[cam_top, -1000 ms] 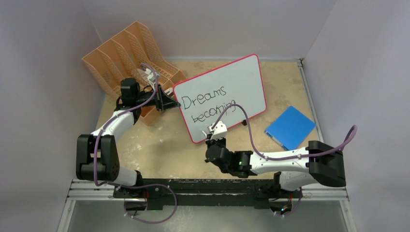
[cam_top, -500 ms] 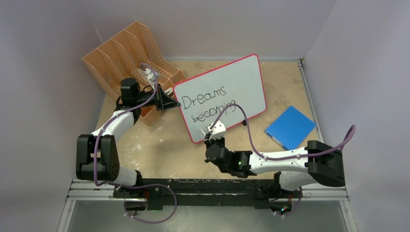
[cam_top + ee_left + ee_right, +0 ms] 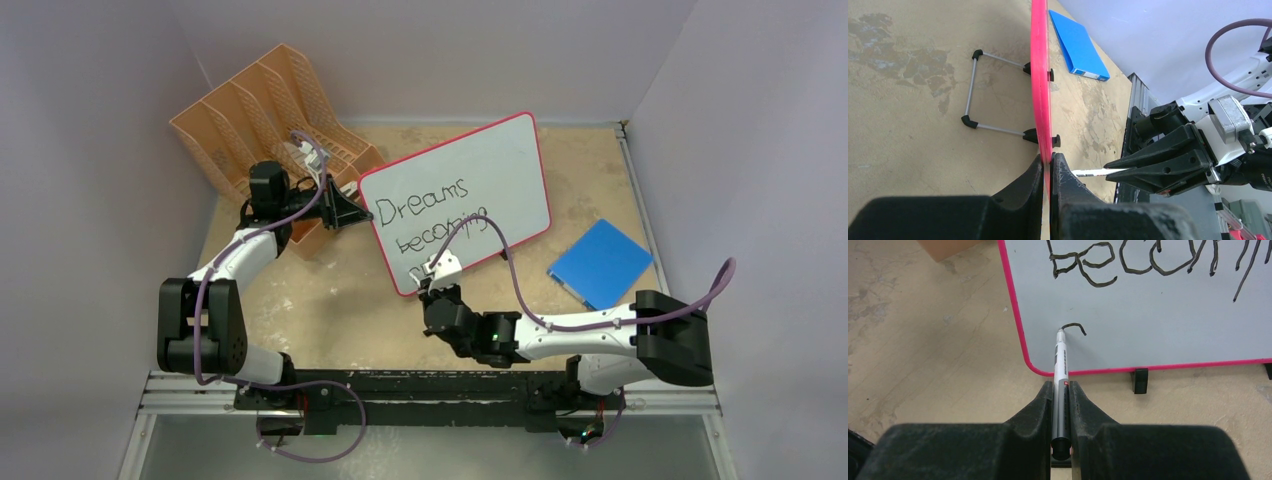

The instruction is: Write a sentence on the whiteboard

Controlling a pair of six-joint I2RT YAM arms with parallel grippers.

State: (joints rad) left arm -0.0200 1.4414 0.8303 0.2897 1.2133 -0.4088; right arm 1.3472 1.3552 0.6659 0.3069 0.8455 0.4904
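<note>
Right gripper (image 3: 1061, 386) is shown pinched on the marker (image 3: 1060, 357) at the whiteboard (image 3: 1168, 335), which may be tipped back if tip pressure is misjudged.

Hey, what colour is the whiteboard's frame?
Red-pink thin frame on the large rectangular whiteboard, clearest in the right wrist view.

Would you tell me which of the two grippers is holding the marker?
The right gripper holds the marker, tip at the whiteboard; the left gripper clamps its pink edge.
</note>
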